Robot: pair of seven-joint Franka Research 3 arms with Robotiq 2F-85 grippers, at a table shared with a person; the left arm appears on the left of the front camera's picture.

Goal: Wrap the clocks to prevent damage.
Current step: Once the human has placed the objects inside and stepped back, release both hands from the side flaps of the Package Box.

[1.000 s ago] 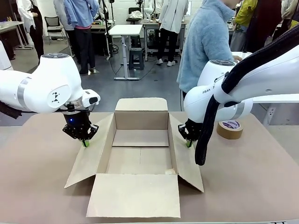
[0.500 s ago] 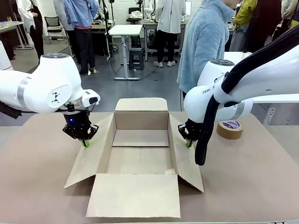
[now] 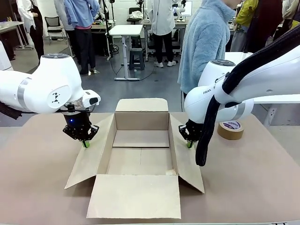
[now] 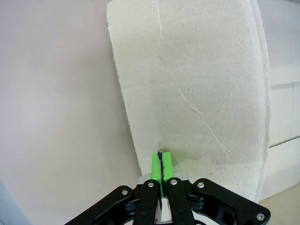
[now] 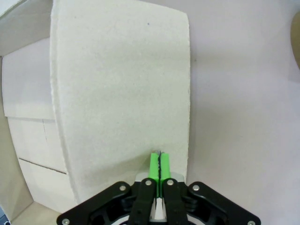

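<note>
The clocks are out of view. An open cardboard box (image 3: 140, 121) stands mid-table with all its flaps spread outward and nothing inside. My left gripper (image 3: 85, 144) is shut, its green pads pressed together with nothing between them, and its tip is down on the box's left flap (image 3: 91, 161). In the left wrist view the left gripper (image 4: 161, 161) meets that flap (image 4: 197, 79) near its outer edge. My right gripper (image 3: 189, 144) is shut and empty too, tip on the right flap (image 3: 186, 164). The right wrist view shows the right gripper (image 5: 159, 164) on the same flap (image 5: 122, 84).
A brown tape roll (image 3: 230, 129) lies flat on the table right of the box, behind my right arm. A person in a light blue fleece (image 3: 206, 42) stands at the far side. The front flap (image 3: 136, 197) lies flat toward the near table edge.
Both arms and the box are as they were. Only people in the background have shifted.
</note>
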